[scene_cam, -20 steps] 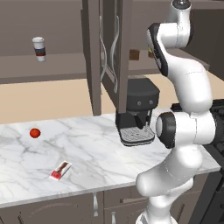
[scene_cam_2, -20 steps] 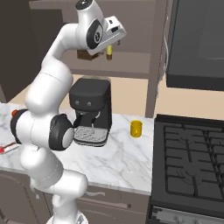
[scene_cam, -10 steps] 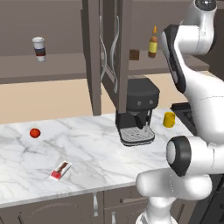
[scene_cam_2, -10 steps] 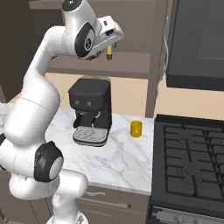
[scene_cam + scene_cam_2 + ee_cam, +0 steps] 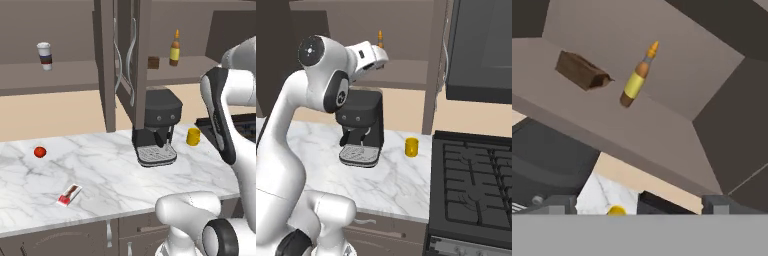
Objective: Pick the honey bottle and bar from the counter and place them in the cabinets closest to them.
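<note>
Nearest the camera, on the front stretch of the counter [image 5: 115, 185], the bar [image 5: 69, 194] lies flat and alone, a thin rectangle in red and white with a brown end, angled a little and well apart from everything else; nothing touches it, so by my reading it is the half of the job not yet done. A bit farther back to the left sits a small red ball [image 5: 40, 151], also loose on the marble. Moving toward the middle, the black coffee machine [image 5: 156, 127] stands against the back of the counter under the open cabinet door [image 5: 125, 60], with a yellow mug [image 5: 193, 136] just to its right. Up above, the gripper [image 5: 379, 55] hangs at shelf height, its jaws spread wide and holding nothing, well clear of the bottle. And there, farthest back, the honey bottle [image 5: 174, 49] stands upright on the cabinet shelf [image 5: 185, 72], amber body, yellow label, orange tip, with a small brown block [image 5: 153, 62] near it on the left. It stands free on its base, so it looks placed, and the open jaws fit a release. On the far left shelf a paper cup [image 5: 45, 55] stands on its own. I'd expect the bar to be the next target.
</note>
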